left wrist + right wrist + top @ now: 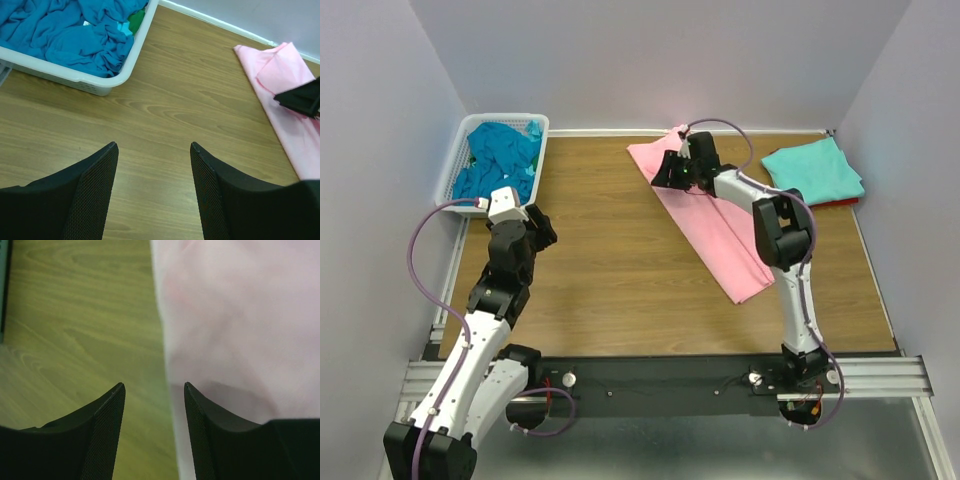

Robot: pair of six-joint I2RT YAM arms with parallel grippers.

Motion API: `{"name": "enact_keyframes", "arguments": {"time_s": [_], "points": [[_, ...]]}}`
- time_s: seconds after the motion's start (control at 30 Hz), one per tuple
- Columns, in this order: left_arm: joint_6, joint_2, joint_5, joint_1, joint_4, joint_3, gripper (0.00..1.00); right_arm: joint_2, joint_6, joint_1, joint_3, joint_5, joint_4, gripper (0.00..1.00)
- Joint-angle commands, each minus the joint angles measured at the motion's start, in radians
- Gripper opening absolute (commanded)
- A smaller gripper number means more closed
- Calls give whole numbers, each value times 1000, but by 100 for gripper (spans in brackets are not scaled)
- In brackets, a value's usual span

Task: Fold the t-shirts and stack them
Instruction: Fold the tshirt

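My left gripper (152,146) hangs over the bare table (600,280) near its left edge, just off the near right corner of the white basket (75,77). Its two black fingers (95,190) stand wide apart and hold nothing; only wood grain shows between them.

The basket sits in the far left corner of the table. It is filled with crumpled teal-blue shirts (500,160), and a small scrap of green cloth (136,20) shows against its far right wall.

My right gripper (154,385) is out at the far edge of the table, about the middle, low over the far end of the pink shirt (720,235). Its fingers are parted by a moderate gap and are not pinched on anything. The left edge of the pink cloth runs below that gap, with wood under one finger and pink under the other. I cannot tell whether the tips touch the cloth.

The pink shirt lies folded into a long narrow strip. It slants from the middle of the far edge down toward the near right part of the table, flat on the wood.

In the far right corner an aqua shirt (812,170) lies folded into a neat square. It rests on a red shirt (850,202), of which only a thin sliver shows along the near right side. That pile is apart from the pink strip.
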Motion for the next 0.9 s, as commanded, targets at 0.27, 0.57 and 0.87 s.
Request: {"name": "enact_keyframes", "arguments": {"time_s": [0.27,0.57,0.87], "points": [[31,-21,34,12,43,-4,67,-637,-94,46,-656,271,-224,57],[42,-32,68,13,52,-4,68,-735,-95,37,-839,242,-344,57],[48,-45,85,13,54,-4,67,-635,-83,60,-848,-11,-364,57]]}}
